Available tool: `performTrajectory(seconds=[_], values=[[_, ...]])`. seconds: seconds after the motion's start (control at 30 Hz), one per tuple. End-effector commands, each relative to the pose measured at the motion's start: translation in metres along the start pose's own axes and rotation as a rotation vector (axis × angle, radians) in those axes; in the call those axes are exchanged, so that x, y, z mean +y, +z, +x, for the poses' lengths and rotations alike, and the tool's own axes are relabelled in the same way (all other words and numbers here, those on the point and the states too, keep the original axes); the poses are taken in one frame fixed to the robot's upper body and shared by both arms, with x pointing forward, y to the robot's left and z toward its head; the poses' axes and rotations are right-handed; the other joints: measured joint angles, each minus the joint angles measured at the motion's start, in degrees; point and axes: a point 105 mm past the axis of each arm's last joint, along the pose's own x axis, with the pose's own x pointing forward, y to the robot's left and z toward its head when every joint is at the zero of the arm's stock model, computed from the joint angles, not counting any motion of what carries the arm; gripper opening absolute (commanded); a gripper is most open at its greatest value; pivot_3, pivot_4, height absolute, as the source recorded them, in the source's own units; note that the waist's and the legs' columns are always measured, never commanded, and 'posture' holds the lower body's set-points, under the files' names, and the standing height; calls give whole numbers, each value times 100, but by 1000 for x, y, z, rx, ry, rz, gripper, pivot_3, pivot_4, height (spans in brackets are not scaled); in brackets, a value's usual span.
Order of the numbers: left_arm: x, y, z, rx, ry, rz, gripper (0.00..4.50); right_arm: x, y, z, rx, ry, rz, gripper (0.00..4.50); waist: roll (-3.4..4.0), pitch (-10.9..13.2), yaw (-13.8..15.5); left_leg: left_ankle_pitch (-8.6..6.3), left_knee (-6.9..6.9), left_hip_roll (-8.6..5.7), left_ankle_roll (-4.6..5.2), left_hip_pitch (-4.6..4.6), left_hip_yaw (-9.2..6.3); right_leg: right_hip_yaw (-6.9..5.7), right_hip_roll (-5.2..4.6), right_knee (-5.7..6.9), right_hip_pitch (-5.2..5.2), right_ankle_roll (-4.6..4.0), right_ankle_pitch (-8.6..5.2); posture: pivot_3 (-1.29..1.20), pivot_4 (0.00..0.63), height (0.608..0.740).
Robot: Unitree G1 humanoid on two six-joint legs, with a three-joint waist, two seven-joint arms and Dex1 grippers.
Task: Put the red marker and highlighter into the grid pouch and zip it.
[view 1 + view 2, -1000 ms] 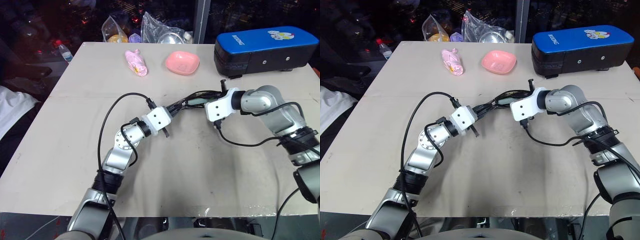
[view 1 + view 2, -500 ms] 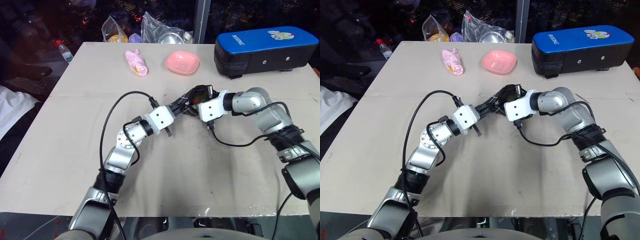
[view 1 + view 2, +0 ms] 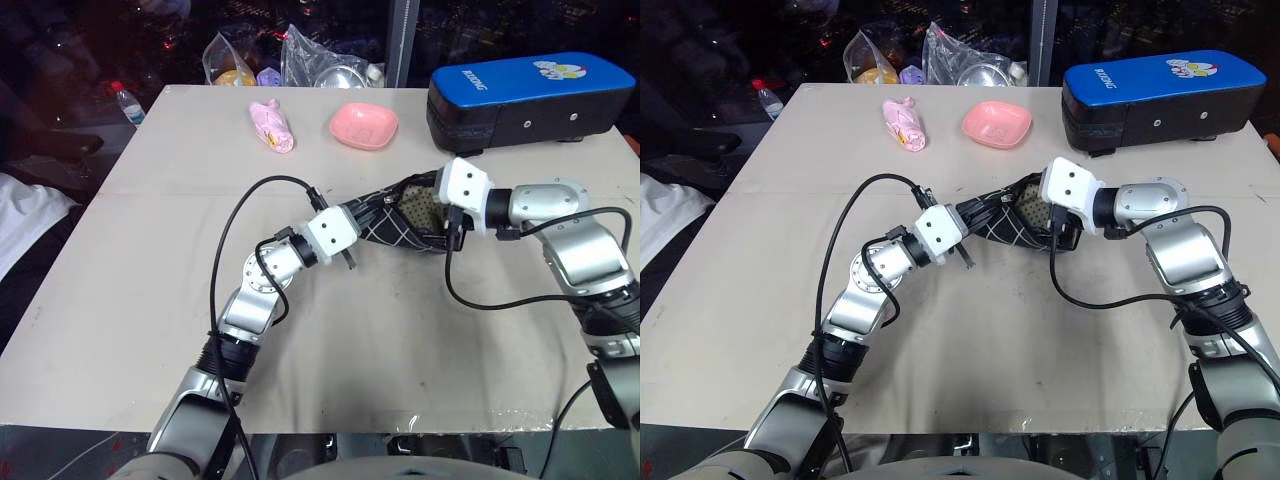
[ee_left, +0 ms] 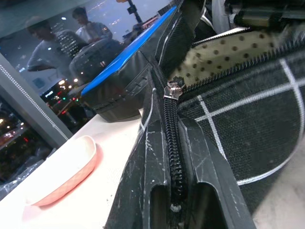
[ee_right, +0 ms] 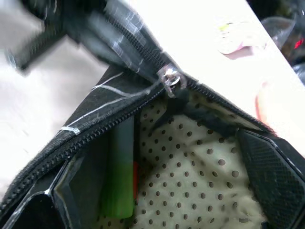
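Left tool (image 4: pixel 174 191) clamps the gridded fabric pouch (image 3: pixel 400 225); right tool (image 5: pixel 157 210) gapes over its dotted lining.

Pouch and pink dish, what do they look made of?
Pouch: looks like woven black fabric, matte, with white grid lines; dotted cream cloth lining and what looks like a metal zipper slider. Pink dish: probably plastic, smooth with a soft sheen; ceramic can't be ruled out.
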Motion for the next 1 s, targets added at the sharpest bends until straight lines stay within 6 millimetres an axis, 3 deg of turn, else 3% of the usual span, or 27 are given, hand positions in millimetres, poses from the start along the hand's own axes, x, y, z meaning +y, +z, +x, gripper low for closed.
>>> performTrajectory(seconds=[0.03, 0.2, 0.33, 0.43, 0.47, 0.5, 0.53, 0.73, 0.83, 1.0], values=[[13, -12, -13, 51, 63, -11, 0, -18, 4, -21, 14, -115, -56, 4453, 0, 0, 2, 0, 0, -1, 0, 0, -1, 0, 0, 0, 0, 0, 0, 0, 150, 740], [10, -12, -14, 49, 32, -5, 0, -14, 6, -6, 1, -136, -263, 4453, -1, -1, -4, 0, 0, -4, 0, 0, 0, 1, 1, -2, 0, 1, 0, 0, 150, 740], [13, -12, -13, 50, 37, 3, 0, -11, -7, -6, 39, -112, -307, 4453, -1, -1, 36, 0, 1, -4, 0, 0, -1, -1, 0, -2, 0, 1, 0, 0, 150, 740], [14, -11, -13, 46, 40, 9, 0, -14, -5, -8, 25, -124, -332, 3235, -1, -1, 37, 0, 7, -6, 1, -1, 1, 1, -2, -1, 2, 1, 0, 0, 150, 740], [14, -11, -12, 45, 40, 10, 0, -15, -4, -9, 23, -130, -340, 2562, -1, -1, 36, 0, 7, -6, 1, 0, 1, 1, -1, 1, 2, 1, 0, 0, 150, 740], [14, -10, -12, 43, 41, 14, 0, -17, -3, -10, 21, -137, -349, 2389, -1, -1, 36, 0, 7, -7, 0, 0, 1, 1, -1, 2, 2, 1, 0, 0, 150, 740], [16, -10, -13, 41, 50, 20, 0, -23, 2, -13, 8, -155, -371, 1884, -1, -1, 36, 0, 7, -7, 0, 0, 0, 1, -1, 2, 2, 1, 0, 0, 150, 740], [29, -1, -17, 11, 128, 57, 0, -48, 39, -33, -93, -215, -382, 1884, 0, 0, 29, 0, 6, -5, 0, 0, 0, 2, -1, 2, 1, 1, 0, 0, 150, 740], [32, 2, -17, 2, 144, 74, 0, -47, 50, -34, -126, -201, -368, 1884, 0, 0, 23, 0, 5, -1, 0, 0, 0, 1, 1, 2, 1, 1, 0, 0, 150, 740], [27, 2, -17, -1, 120, 93, 0, -32, 49, -21, -137, -158, -352, 1884, 0, 0, 17, 0, 5, 0, 0, -1, 2, 0, 1, 1, 0, 1, 0, 0, 150, 740]])
